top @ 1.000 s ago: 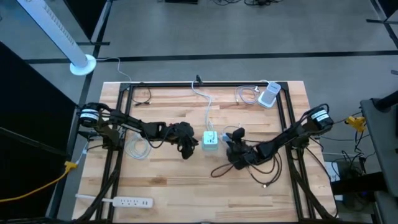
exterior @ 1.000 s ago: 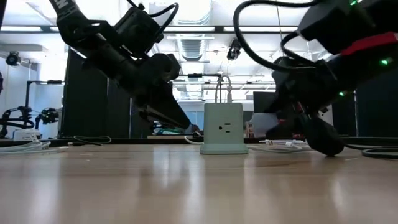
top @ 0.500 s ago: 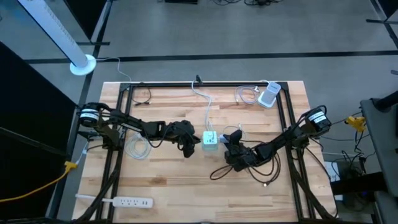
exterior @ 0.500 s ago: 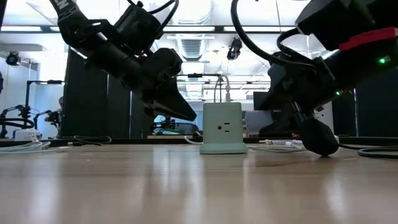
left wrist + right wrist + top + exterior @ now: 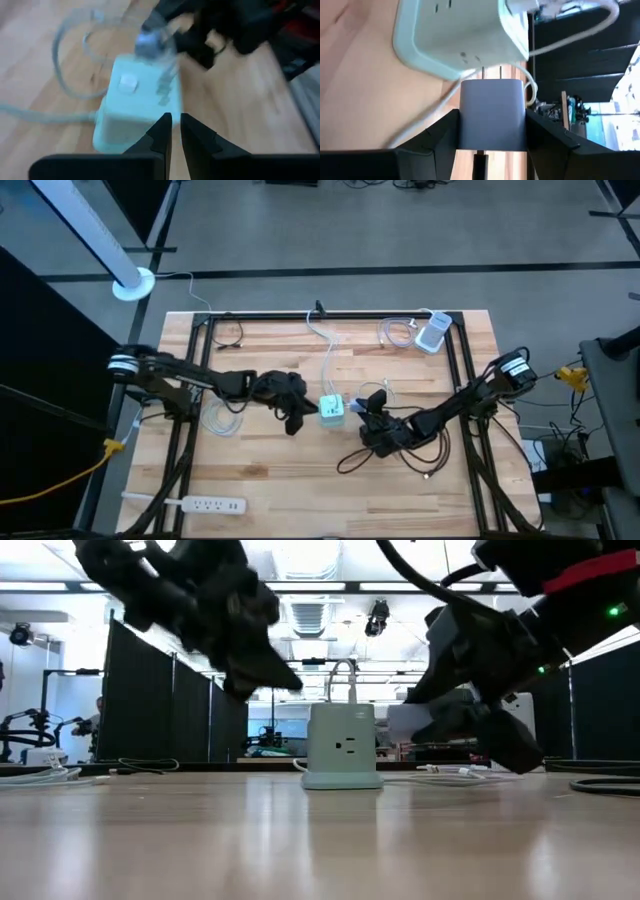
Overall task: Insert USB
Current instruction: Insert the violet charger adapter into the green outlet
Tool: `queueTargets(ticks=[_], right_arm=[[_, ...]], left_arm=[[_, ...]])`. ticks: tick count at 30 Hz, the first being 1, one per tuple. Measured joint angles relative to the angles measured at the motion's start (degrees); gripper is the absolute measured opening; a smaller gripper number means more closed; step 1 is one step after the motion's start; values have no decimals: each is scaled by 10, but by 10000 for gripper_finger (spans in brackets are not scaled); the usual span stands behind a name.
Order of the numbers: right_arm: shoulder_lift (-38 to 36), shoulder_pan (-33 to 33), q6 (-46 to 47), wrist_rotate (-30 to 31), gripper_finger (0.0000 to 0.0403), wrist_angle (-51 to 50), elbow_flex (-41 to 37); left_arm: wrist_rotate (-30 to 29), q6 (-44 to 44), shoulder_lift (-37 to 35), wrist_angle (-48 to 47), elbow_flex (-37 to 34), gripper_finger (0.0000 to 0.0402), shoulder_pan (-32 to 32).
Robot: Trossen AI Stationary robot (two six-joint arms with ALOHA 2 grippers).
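A pale green power cube (image 5: 332, 410) stands on the wooden table, and a white cord (image 5: 345, 680) rises from its top. My right gripper (image 5: 362, 412) comes from the table's right and is shut on a pale grey wall adapter (image 5: 491, 105), whose two prongs (image 5: 491, 73) point at the cube's side (image 5: 460, 35). My left gripper (image 5: 295, 420) hangs raised just left of the cube (image 5: 135, 107), shut, with nothing between its fingers (image 5: 162, 132). A blurred pale plug end (image 5: 150, 37) shows at the cube's top; whether it is the USB I cannot tell. My right gripper pinches the adapter's two flat sides (image 5: 465, 120) between its fingers, coming slanting down from the table's right. The adapter (image 5: 440, 720) is lifted clear of the table. Its prongs lead toward the cube; whether they touch it I cannot tell.
A white power strip (image 5: 200, 503) lies near the front left corner. A white charger and a coiled cable (image 5: 425, 335) sit at the far right. Another pale coil (image 5: 220, 418) lies under my left arm, and black cable loops (image 5: 400, 458) lie under my right arm. Black frame rails (image 5: 330, 315) edge the table.
My left gripper has risen. The cube has slid a little toward the table's left and near edge. My right gripper has followed it with the adapter, rising slightly.
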Motion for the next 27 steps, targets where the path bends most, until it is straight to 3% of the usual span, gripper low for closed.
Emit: queueTargets(ticks=[3,8,15,19,27], right_arm=[[-26,4,52,3,188,-59,0],[-64,8,100,7,188,-92,-1],[-84,9,104,3,188,-92,0],[-83,9,100,-18,188,-94,-1],[-80,9,-48,-27,188,-88,-1]], left_arm=[[-26,23,-23,19,2,27,-16],[-130,48,6,1,0,27,-22],[-130,60,85,127,0,27,-23],[-130,63,112,142,0,27,-18],[-124,37,150,136,4,27,-20]])
